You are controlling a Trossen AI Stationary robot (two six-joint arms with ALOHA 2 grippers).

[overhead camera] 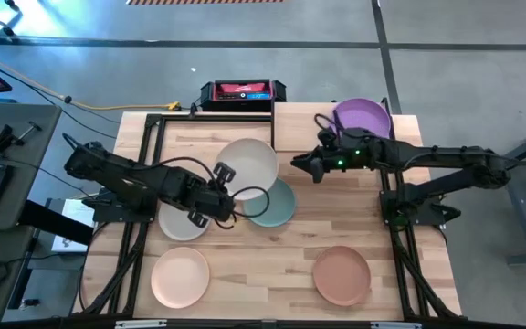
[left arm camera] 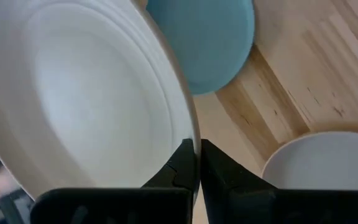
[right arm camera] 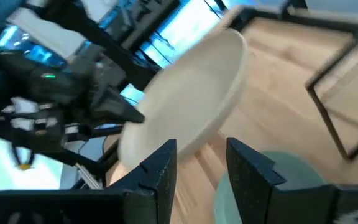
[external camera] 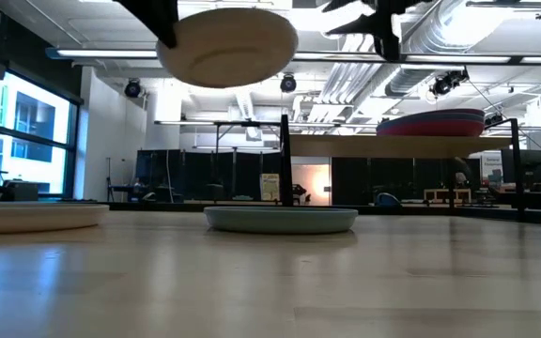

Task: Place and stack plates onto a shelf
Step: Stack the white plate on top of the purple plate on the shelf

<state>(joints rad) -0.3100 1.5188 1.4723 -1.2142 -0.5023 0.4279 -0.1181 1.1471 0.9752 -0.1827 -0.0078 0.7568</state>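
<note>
Left hand (overhead camera: 219, 183) pinches the cream plate's (overhead camera: 249, 164) rim, holding it aloft toward the right hand (overhead camera: 301, 164), whose fingers stand open just beside its far edge, apparently for a handover.

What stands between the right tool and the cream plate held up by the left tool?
Nothing visible. The cream plate, pinched at its rim by the left tool, hangs above the table; the open right tool faces its far edge across an open gap.
</note>
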